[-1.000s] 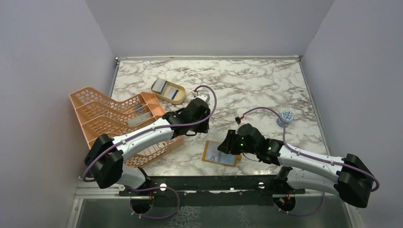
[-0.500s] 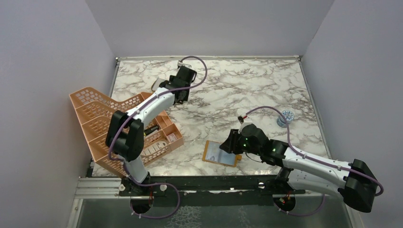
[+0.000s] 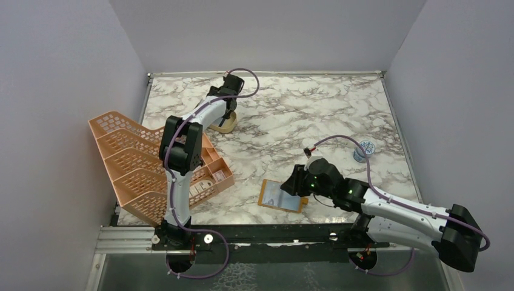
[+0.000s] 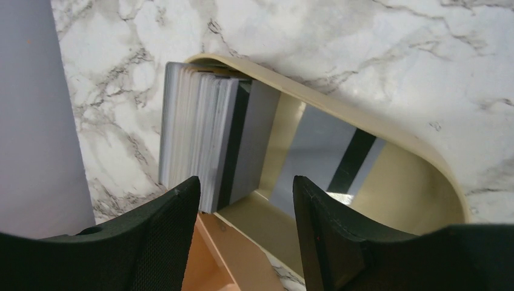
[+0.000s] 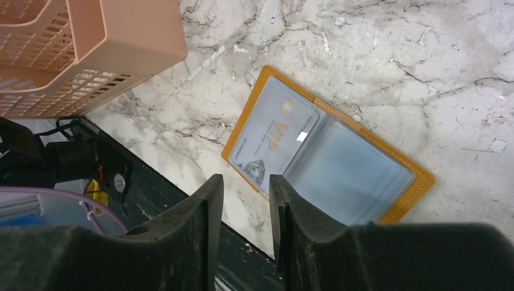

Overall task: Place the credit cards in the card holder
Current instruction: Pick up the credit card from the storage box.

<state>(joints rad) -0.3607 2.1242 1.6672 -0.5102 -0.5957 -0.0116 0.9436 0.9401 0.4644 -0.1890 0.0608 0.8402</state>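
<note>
The card holder (image 3: 280, 195) lies open near the table's front edge, mustard rim up and pale pockets showing. In the right wrist view (image 5: 418, 182) a pale VIP card (image 5: 276, 142) sits in its left pocket. My right gripper (image 3: 292, 185) hovers at its right edge; its jaws (image 5: 245, 182) stand a narrow gap apart and hold nothing. My left gripper (image 3: 227, 114) is open over the tan oval dish (image 3: 225, 127) at the back left. A stack of credit cards (image 4: 203, 139) stands on edge in the dish (image 4: 394, 130), and one card (image 4: 321, 151) lies flat beside it. The left fingertips (image 4: 245, 185) are just above the stack and touch nothing.
The big peach lattice rack (image 3: 136, 160) stands along the left side, close to the dish; its corner shows in the left wrist view (image 4: 212, 254) and in the right wrist view (image 5: 121, 36). A small blue-white round thing (image 3: 365, 148) sits at the right. A black rail (image 3: 273, 233) runs along the front edge.
My left arm has swung from the middle of the table back and left to the tan dish. The right arm and the card holder have barely moved.
</note>
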